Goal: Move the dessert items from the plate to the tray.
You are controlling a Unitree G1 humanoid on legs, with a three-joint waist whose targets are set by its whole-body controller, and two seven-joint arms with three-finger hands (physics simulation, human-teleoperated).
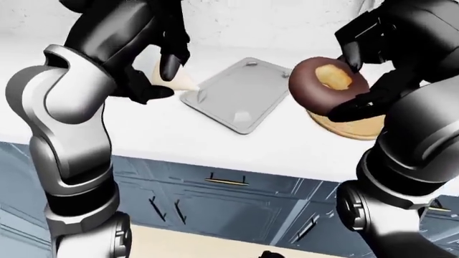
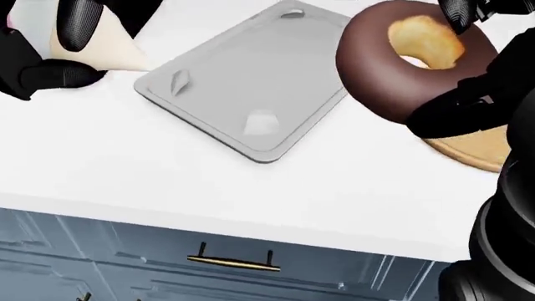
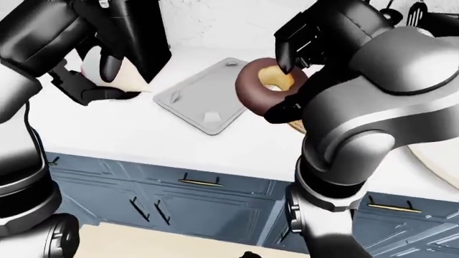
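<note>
A grey metal tray (image 2: 243,88) lies on the white counter in the middle of the head view. My right hand (image 2: 456,69) is shut on a chocolate-glazed donut (image 2: 401,63), held in the air just right of the tray, over the edge of a round wooden board (image 2: 476,147). My left hand (image 2: 63,47) is shut on a cream cone-shaped pastry (image 2: 105,47), held above the counter to the left of the tray. The plate is out of view in the head view.
The white counter (image 2: 167,169) runs across the view, with blue cabinet drawers and a brass handle (image 2: 233,260) below its near edge. A pale plate rim (image 3: 437,161) shows at the right edge of the right-eye view. A white wall rises behind the counter.
</note>
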